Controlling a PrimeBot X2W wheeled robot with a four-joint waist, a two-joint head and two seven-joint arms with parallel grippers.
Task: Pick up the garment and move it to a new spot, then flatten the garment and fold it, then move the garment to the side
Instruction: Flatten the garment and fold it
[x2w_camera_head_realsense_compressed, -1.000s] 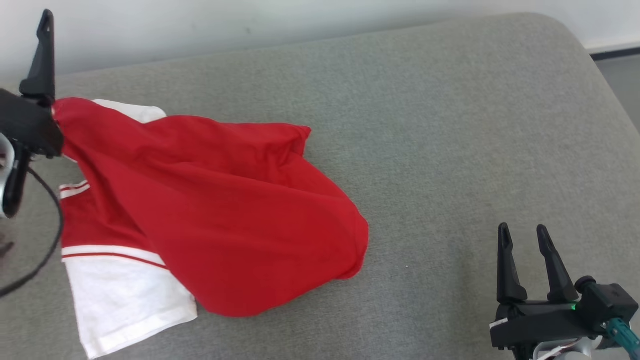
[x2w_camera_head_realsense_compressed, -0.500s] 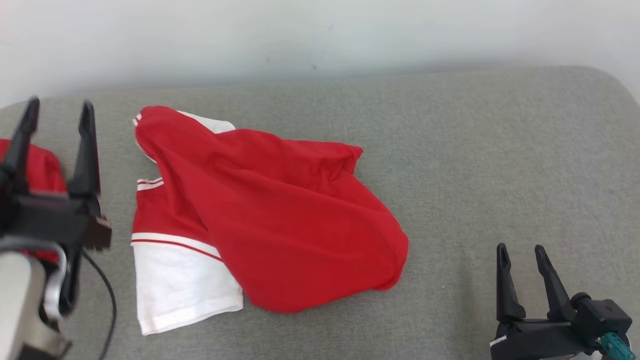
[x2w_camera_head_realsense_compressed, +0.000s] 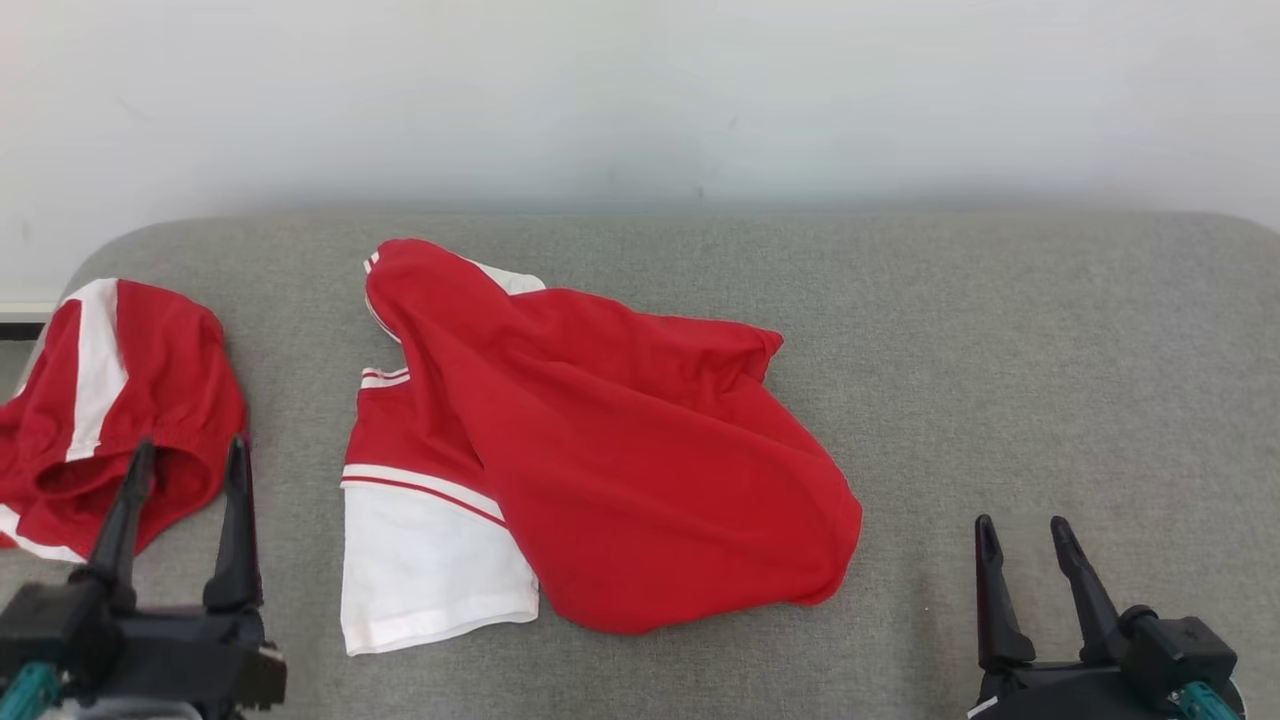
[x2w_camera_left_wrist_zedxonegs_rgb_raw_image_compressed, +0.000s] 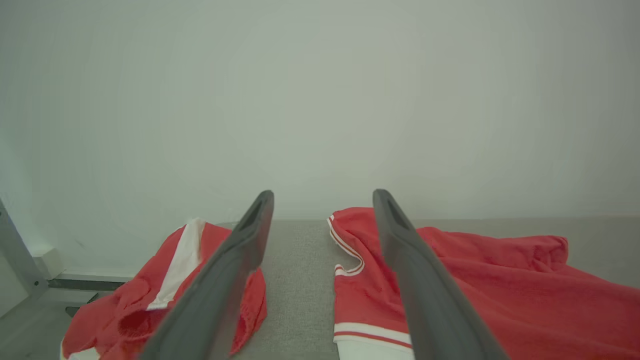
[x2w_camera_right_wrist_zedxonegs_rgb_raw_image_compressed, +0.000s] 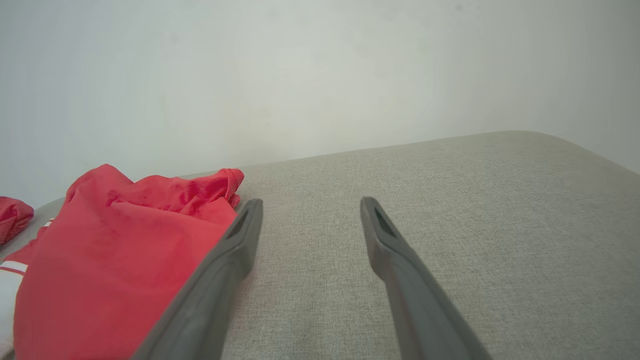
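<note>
A red garment (x2w_camera_head_realsense_compressed: 620, 470) with white sleeve and striped trim lies crumpled in the middle of the grey cushioned surface (x2w_camera_head_realsense_compressed: 1020, 350), its red body folded over itself. My left gripper (x2w_camera_head_realsense_compressed: 193, 445) stands open at the lower left, apart from the garment, with nothing between its fingers. In the left wrist view the left gripper (x2w_camera_left_wrist_zedxonegs_rgb_raw_image_compressed: 324, 195) points between the garment (x2w_camera_left_wrist_zedxonegs_rgb_raw_image_compressed: 500, 280) and the heap to its left. My right gripper (x2w_camera_head_realsense_compressed: 1021, 524) stands open at the lower right, empty. In the right wrist view the right gripper (x2w_camera_right_wrist_zedxonegs_rgb_raw_image_compressed: 311, 201) has the garment (x2w_camera_right_wrist_zedxonegs_rgb_raw_image_compressed: 115, 250) to its left.
Another red and white garment (x2w_camera_head_realsense_compressed: 130, 400) lies bunched at the surface's left end, just beyond my left fingertips, also seen as a heap (x2w_camera_left_wrist_zedxonegs_rgb_raw_image_compressed: 150, 305). A pale wall (x2w_camera_head_realsense_compressed: 640, 100) runs behind. The right half of the grey surface is bare fabric.
My left gripper has come off the garment's far left corner and drawn back to the lower left. The head view has shifted, bringing more of the wall and the second garment into it.
</note>
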